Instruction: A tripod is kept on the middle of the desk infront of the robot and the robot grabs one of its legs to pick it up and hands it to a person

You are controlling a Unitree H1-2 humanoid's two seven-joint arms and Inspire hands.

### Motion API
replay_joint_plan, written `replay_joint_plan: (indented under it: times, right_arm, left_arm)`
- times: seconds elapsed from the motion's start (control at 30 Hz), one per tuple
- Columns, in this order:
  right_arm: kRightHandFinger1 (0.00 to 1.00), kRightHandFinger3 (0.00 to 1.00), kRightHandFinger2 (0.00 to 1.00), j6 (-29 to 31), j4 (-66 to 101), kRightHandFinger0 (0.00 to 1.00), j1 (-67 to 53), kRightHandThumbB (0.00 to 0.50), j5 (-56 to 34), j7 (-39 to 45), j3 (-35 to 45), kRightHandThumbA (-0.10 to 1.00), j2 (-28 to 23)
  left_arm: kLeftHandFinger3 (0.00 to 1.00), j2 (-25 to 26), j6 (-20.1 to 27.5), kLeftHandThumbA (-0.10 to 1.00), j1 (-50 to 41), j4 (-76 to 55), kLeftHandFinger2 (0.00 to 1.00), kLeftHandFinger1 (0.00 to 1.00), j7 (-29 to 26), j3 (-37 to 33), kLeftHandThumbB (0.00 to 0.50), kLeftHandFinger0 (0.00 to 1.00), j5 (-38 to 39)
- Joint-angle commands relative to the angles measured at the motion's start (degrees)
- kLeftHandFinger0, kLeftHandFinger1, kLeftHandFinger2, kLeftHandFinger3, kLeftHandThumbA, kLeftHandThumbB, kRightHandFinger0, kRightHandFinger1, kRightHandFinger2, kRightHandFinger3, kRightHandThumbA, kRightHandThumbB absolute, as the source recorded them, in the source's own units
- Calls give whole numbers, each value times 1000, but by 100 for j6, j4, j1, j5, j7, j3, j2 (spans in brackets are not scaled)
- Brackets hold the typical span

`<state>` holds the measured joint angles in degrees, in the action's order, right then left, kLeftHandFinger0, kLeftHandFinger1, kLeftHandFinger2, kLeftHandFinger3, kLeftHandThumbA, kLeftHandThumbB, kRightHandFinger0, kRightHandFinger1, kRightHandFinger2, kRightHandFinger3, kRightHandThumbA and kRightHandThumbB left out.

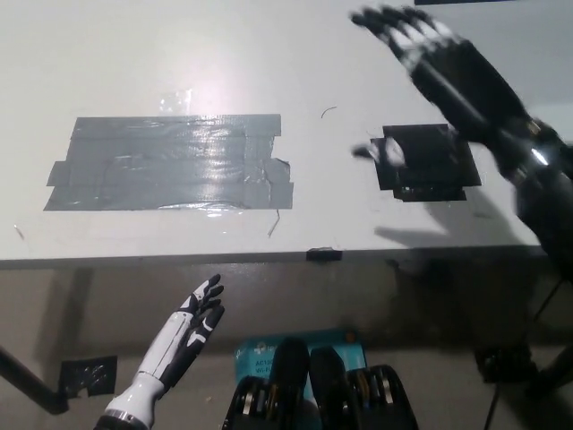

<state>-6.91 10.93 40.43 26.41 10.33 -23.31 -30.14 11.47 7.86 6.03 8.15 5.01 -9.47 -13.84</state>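
In the head view the white desk (269,54) fills the far half of the scene; the tripod is nowhere in sight on it, and no hand holds it; the black right hand (457,76) hangs above the far right of the desk, motion-blurred, its fingers (394,22) spread apart and pointing far-left, gripping nothing; below it a black square patch (428,163) lies flat on the desk; to the left, well apart, a wide patch of grey tape (170,163) is stuck to the surface; the white left hand (192,324) rests low at the near left, below the desk's near edge, fingers extended and slightly apart, empty.
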Motion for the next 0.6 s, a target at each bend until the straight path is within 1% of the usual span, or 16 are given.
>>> replay_joint_plan:
  times: [0.0,0.07,0.13,0.17,0.2,0.23,0.27,0.3,0.33,0.37,0.4,0.43,0.47,0.5,0.53,0.57]
  right_arm:
    - [1000,1000,1000,-743,4350,1000,-1819,500,-3646,140,1661,1000,-1691]
    - [1000,1000,1000,-419,4350,1000,-2490,500,-3328,0,1524,1000,-1514]
    - [1000,1000,1000,-270,4350,1000,-2943,500,-3206,-129,1431,1000,-1301]
    - [1000,1000,1000,-258,4350,1000,-3046,500,-3195,-153,1420,1000,-1235]
    - [1000,1000,1000,-266,4350,1000,-3210,485,-3162,-242,1371,1000,-1004]
    - [1000,1000,1000,-391,4350,1000,-3340,492,-3179,-307,1321,982,-750]
    - [1000,1000,1000,-514,4350,1000,-3400,481,-3131,-319,1291,979,-599]
    - [1000,1000,1000,-607,4270,1000,-3484,457,-3086,-324,1247,970,-367]
    - [1000,1000,1000,-514,4070,1000,-3538,435,-3073,-350,1220,971,-184]
    - [1000,1000,1000,-305,3709,1000,-3612,425,-3093,-380,1189,969,86]
    - [1000,1000,1000,-148,3428,1000,-3625,402,-3123,-395,1177,958,262]
    - [1000,1000,1000,134,2938,1000,-3647,388,-3095,-417,1163,962,552]
    - [1000,1000,1000,359,2475,1000,-3621,401,-2957,-476,1158,963,794]
    - [1000,1000,1000,455,2257,1000,-3694,398,-2892,-511,1159,962,946]
    - [1000,1000,1000,520,2070,1000,-3730,383,-2842,-507,1180,967,1065]
    - [1000,1000,1000,595,1559,1000,-3724,376,-2696,-550,1168,994,1285]
  left_arm:
    - [1000,100,295,1000,237,-100,1000,985,112,6,94,900,74]
    - [1000,101,243,1000,204,-108,1000,1000,129,35,86,912,131]
    - [1000,95,205,1000,95,-159,1000,1000,97,26,76,902,80]
    - [1000,86,198,1000,65,-162,1000,1000,79,23,76,898,60]
    - [1000,78,218,1000,51,-136,1000,1000,71,22,70,897,65]
    - [1000,79,215,1000,38,-133,1000,1000,73,21,67,903,67]
    - [1000,75,213,1000,24,-133,1000,1000,69,26,66,904,74]
    - [1000,62,218,1000,-10,-121,1000,1000,53,40,73,908,94]
    - [1000,54,211,1000,-28,-119,1000,1000,49,47,71,911,107]
    - [1000,48,212,1000,-69,-120,1000,1000,39,54,73,909,115]
    - [1000,48,236,1000,-80,-111,1000,998,29,57,80,900,114]
    - [1000,52,284,1000,-109,-95,1000,995,18,62,81,897,120]
    - [1000,49,288,1000,-113,-100,1000,995,12,69,81,897,126]
    - [1000,39,297,1000,-174,-116,1000,996,7,53,79,896,113]
    - [1000,34,290,1000,-202,-128,1000,1000,8,51,85,901,115]
    - [1000,23,276,1000,-209,-140,1000,1000,-10,68,93,918,122]
